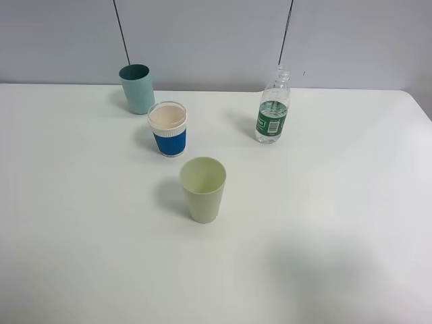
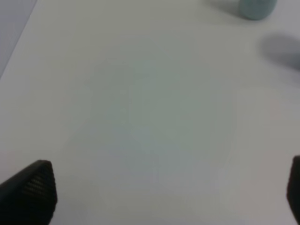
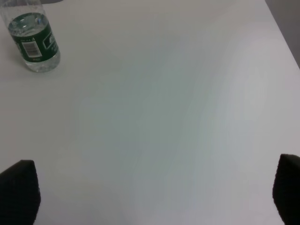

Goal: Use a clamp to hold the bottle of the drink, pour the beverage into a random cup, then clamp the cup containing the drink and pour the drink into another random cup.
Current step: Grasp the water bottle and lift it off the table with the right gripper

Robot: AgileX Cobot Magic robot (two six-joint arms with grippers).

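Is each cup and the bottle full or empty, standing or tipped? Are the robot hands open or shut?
bottle: standing up, cap off, partly full.
yellow-green cup: standing up, empty.
blue-banded cup: standing up, looks empty.
teal cup: standing up, inside too dark to tell.
left hand: open, holding nothing.
right hand: open, holding nothing.

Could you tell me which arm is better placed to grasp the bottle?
Right. The water bottle stands on that arm's side and appears in the right wrist view, ahead of the open right gripper; the left wrist view shows the teal cup instead.
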